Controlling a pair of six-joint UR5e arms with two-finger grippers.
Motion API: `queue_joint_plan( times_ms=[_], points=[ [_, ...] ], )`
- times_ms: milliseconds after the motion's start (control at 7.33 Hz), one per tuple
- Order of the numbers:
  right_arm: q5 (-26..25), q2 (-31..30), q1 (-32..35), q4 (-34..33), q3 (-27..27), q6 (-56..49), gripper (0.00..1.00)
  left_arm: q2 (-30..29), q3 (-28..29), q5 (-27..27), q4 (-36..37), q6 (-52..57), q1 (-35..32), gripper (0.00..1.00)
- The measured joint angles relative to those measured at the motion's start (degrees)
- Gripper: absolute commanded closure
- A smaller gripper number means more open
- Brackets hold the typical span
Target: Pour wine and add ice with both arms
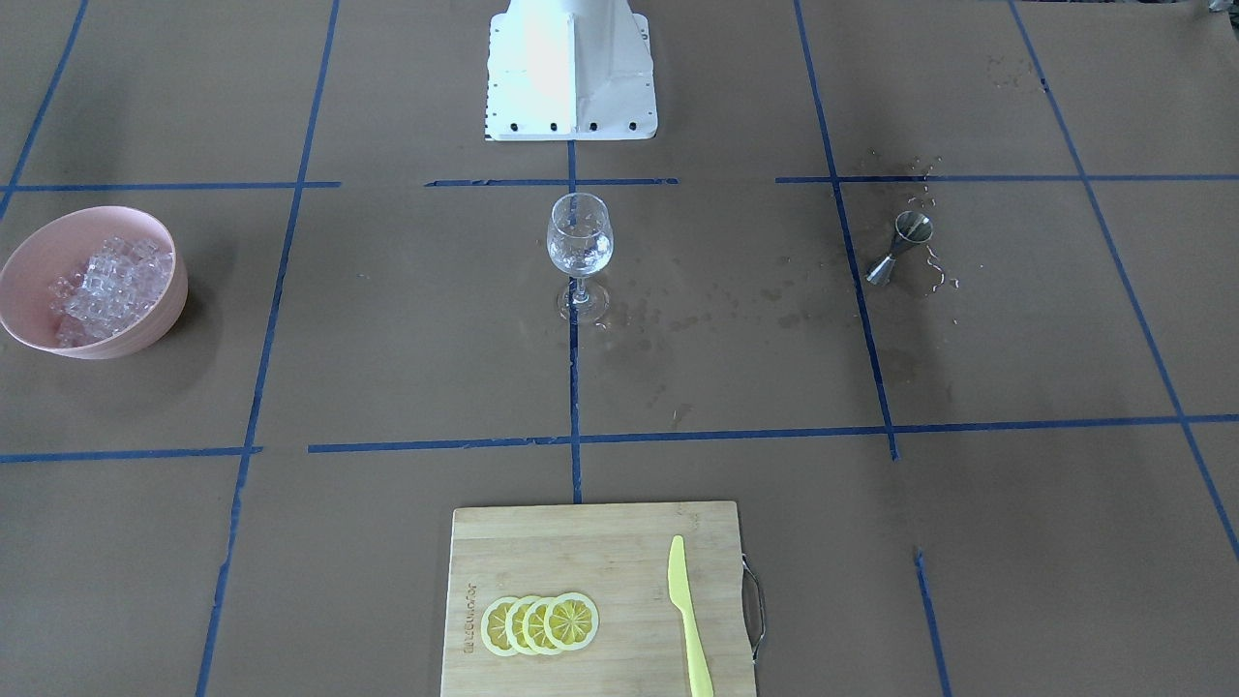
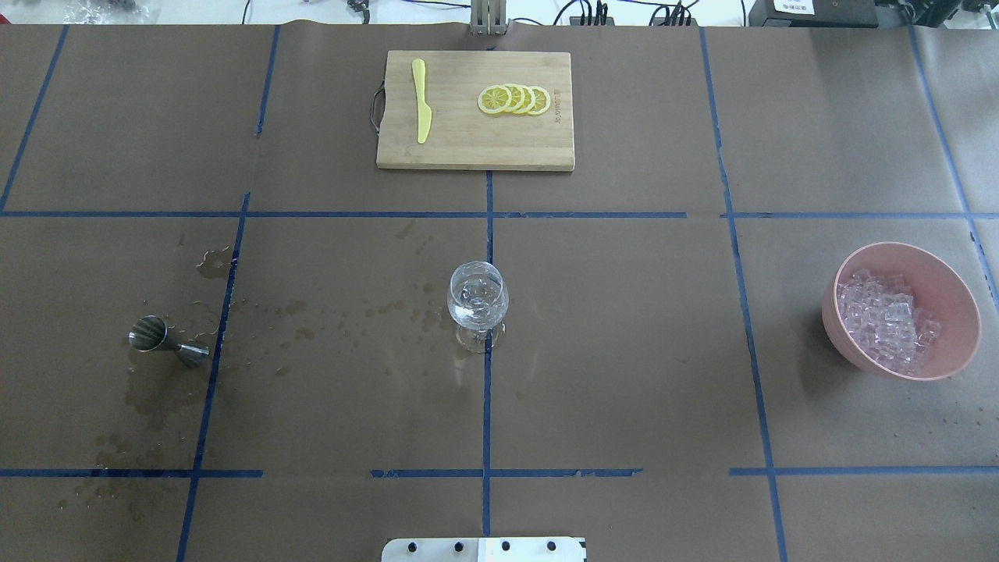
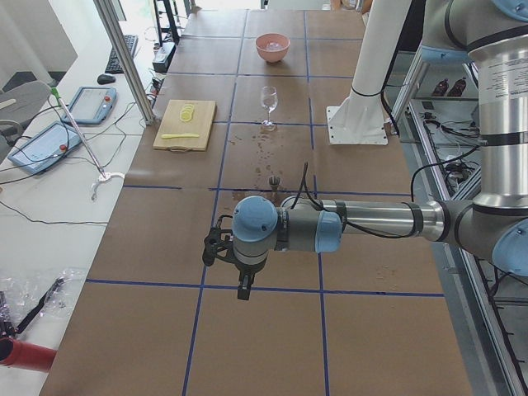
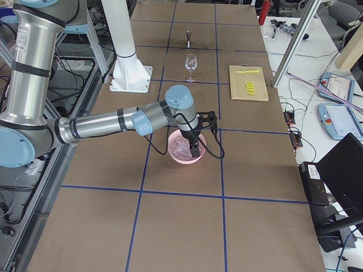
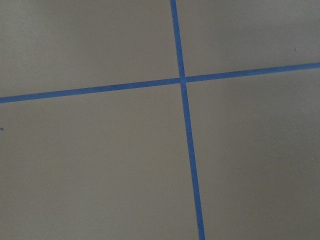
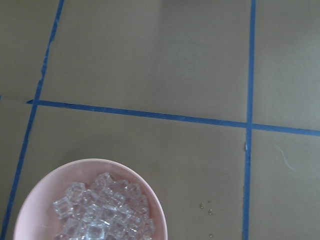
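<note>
Nearest the white boxy pedestal (image 2: 484,549), a middle row of things was laid out across the brown paper-covered table (image 2: 624,375). On the robot's left, a small steel double-cone jigger (image 2: 168,343) was seen standing upright, with dark wet spots (image 2: 312,320) scattered from it toward the centre. In the centre a clear stemmed wine glass (image 2: 477,300) stood upright with clear contents low in its bowl, so the pouring was judged done; whether cubes were already inside could not be told. On the right, the small clear ice cubes (image 2: 882,320) were heaped in a pink round bowl (image 2: 952,297), to the outer side of which the right gripper (image 4: 195,150) was hung, so adding ice was judged the step in hand. The left gripper (image 3: 239,280) was held over bare table, well apart from the jigger. Both grippers' fingers were parted. Farthest off, a bamboo cutting board (image 2: 468,144) carried yellow lemon slices (image 2: 515,99) and a yellow plastic knife (image 2: 421,101), untouched.
</note>
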Motion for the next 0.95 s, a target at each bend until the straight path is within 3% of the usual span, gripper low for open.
queue_joint_plan(
  times_ms=[409, 682, 955],
  points=[
    [-7.99, -0.43, -14.84, 8.90, 0.97, 15.63, 0.00, -0.27, -0.20, -0.15, -1.45, -0.24, 0.09, 0.00],
    [-11.99, -2.30, -20.61, 10.45, 0.60, 19.12, 0.19, -0.39, -0.19, -0.28, -1.93, -0.20, 0.15, 0.00],
    [-15.28, -2.87, -24.78, 11.86, -1.74, 21.44, 0.23, -0.44, -0.19, -0.36, -2.59, -0.14, 0.16, 0.00]
  ],
)
